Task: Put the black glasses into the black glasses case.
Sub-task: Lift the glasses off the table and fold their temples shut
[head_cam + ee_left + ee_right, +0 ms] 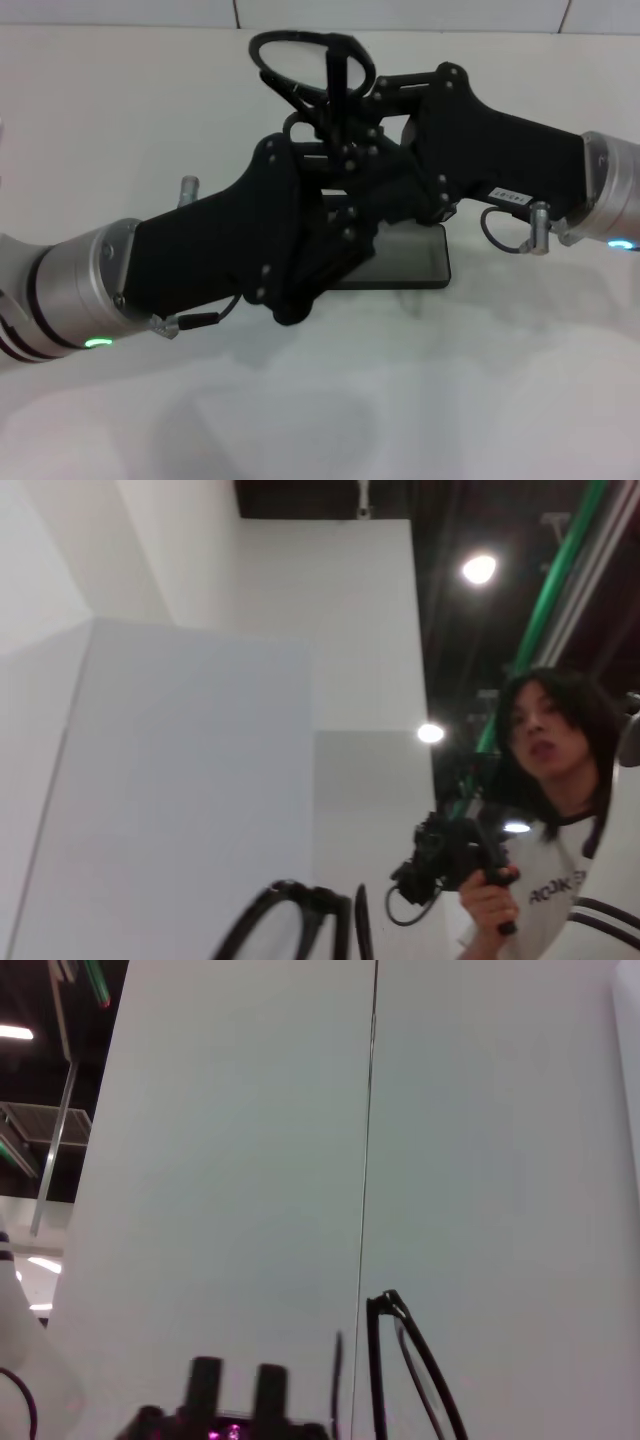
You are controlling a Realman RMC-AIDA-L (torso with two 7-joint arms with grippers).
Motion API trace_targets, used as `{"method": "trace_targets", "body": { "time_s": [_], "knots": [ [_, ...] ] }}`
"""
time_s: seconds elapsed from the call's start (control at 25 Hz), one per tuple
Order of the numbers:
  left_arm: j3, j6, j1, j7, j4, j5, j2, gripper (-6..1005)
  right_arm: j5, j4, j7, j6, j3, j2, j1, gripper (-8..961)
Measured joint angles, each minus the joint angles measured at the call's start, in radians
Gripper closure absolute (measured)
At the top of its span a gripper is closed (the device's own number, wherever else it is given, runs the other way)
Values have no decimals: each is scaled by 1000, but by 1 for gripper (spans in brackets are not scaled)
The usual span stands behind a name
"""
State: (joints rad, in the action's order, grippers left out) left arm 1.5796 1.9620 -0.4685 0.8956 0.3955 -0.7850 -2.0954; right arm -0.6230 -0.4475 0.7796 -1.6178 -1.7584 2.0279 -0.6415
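The white counter (120,120) carries the black glasses case (405,262), lying open and mostly hidden under both arms. The left gripper (335,160) and the right gripper (345,125) meet above the case, each pinching the black glasses (300,62), which are held up off the counter just beyond the case, one lens ring standing clear of the fingers.

Head view looking down, close on the table (120,120), both wrist views facing upward, sharing the black glasses (305,65).
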Motion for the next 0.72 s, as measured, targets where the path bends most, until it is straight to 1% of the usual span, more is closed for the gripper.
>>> {"method": "trace_targets", "body": {
  "time_s": [0.72],
  "knots": [
    [1,-32,0,6,-24,13,2,854,-4,-5,-2,34,-20,0,-8,817]
  ]
}}
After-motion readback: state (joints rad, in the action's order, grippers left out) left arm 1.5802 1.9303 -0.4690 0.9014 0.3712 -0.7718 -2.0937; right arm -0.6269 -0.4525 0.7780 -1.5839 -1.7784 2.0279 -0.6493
